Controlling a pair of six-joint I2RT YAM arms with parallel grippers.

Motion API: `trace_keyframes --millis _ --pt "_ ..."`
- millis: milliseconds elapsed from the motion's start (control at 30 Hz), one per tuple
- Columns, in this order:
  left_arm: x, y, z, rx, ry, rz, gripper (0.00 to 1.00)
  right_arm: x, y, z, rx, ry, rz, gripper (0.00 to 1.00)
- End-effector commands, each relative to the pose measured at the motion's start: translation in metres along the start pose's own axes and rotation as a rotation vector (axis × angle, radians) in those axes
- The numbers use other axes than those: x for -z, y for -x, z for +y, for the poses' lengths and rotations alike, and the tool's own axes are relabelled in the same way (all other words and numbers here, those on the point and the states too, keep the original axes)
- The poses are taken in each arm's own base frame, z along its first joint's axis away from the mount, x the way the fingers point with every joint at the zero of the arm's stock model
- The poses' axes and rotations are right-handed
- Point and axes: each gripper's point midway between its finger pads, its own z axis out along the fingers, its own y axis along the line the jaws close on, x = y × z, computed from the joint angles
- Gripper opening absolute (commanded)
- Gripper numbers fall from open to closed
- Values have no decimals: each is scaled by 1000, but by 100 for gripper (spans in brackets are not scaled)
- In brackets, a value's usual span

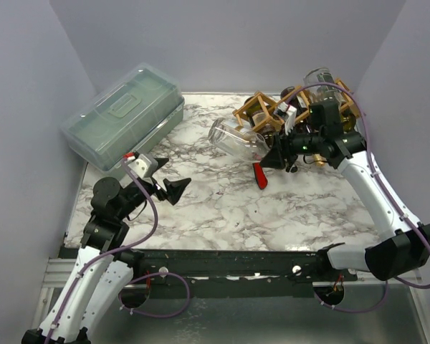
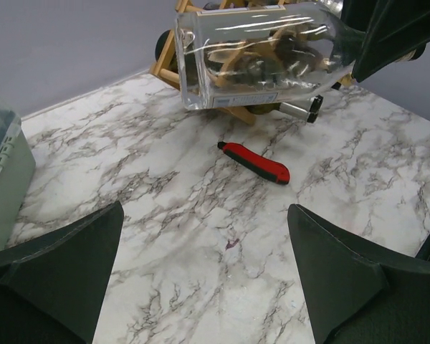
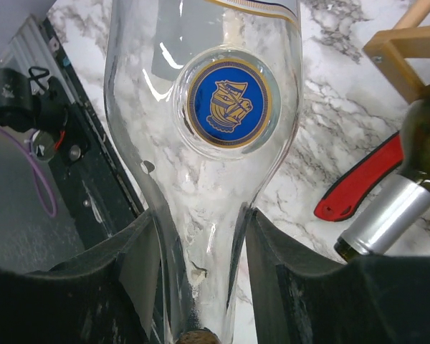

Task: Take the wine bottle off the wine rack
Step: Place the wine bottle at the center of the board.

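Note:
A clear glass wine bottle (image 1: 236,140) with a blue and gold emblem (image 3: 226,102) is held by its neck, base pointing left, in front of the light-brown wooden wine rack (image 1: 261,107). My right gripper (image 1: 276,156) is shut on the bottle's neck (image 3: 204,244), one finger on each side. The bottle also shows in the left wrist view (image 2: 258,54), off the rack (image 2: 165,68) and above the marble table. My left gripper (image 1: 173,188) is open and empty above the table at the left (image 2: 204,244).
A red and black tool (image 1: 259,175) lies on the marble below the bottle. A dark bottle with a silver capsule (image 3: 394,208) and another clear bottle (image 1: 319,77) stay in the rack. A translucent green-grey lidded box (image 1: 125,115) stands at the back left.

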Motion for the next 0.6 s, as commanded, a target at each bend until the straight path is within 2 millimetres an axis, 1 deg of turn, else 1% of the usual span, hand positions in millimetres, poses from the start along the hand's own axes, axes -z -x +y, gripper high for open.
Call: trace_keyframes --millis 0,67,100,133,200,400,567 --pt "2 4 -15 -109 -90 -47 99 11 28 43 219 160 -136 0" --pt "4 2 -22 -139 -134 -56 99 6 18 44 223 170 -115 0" --pt "4 -2 -25 -143 -147 -51 99 4 14 44 223 174 -104 0" --pt "4 1 -28 -163 -163 -73 99 1 8 44 225 178 -92 0" --pt "4 -3 -34 -184 -195 -73 99 -3 -2 45 227 182 -69 0" --pt "4 -22 -57 -284 -315 -73 99 -14 -36 45 226 187 13 0" --pt "0 -36 -69 -340 -357 -60 99 -20 -67 50 215 193 94 0"
